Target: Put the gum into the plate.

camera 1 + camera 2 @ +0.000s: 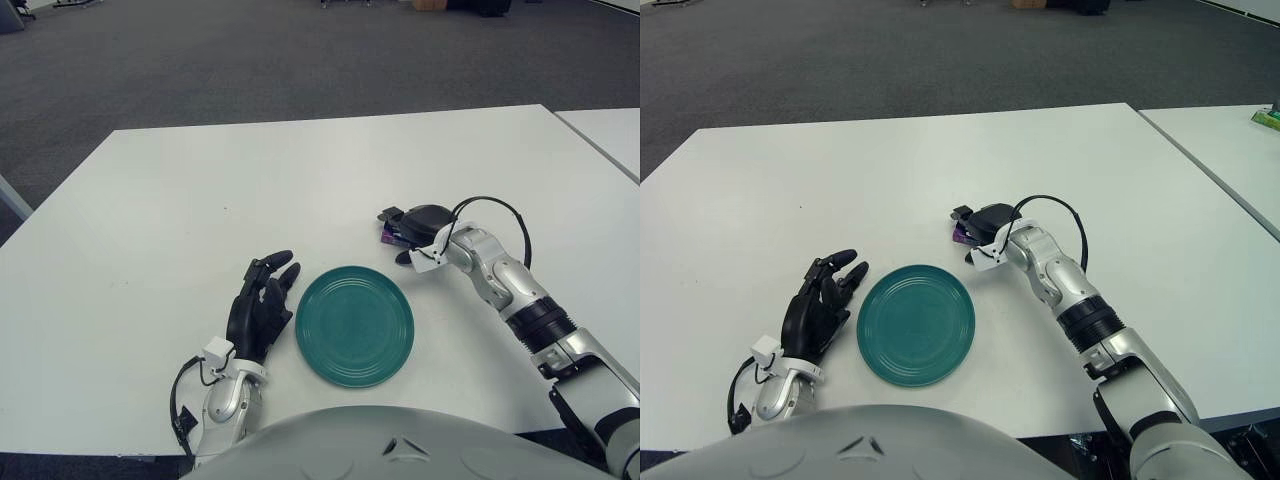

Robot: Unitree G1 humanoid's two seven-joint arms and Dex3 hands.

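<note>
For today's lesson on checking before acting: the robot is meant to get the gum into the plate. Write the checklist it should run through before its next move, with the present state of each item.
1. Gum located: ok. A purple pack of gum shows under the right hand, with the white table around it.
2. Firm grasp on the gum: cannot tell. The hand covers most of it.
3. Gum lifted off the table: cannot tell.
4. Plate free to receive: ok. The green plate holds nothing.
5. Path from gum to plate: ok. Only bare table lies between them.
6. Left hand out of the way: ok, hedged. The left hand shows just left of the plate's rim, fingers relaxed.
</note>
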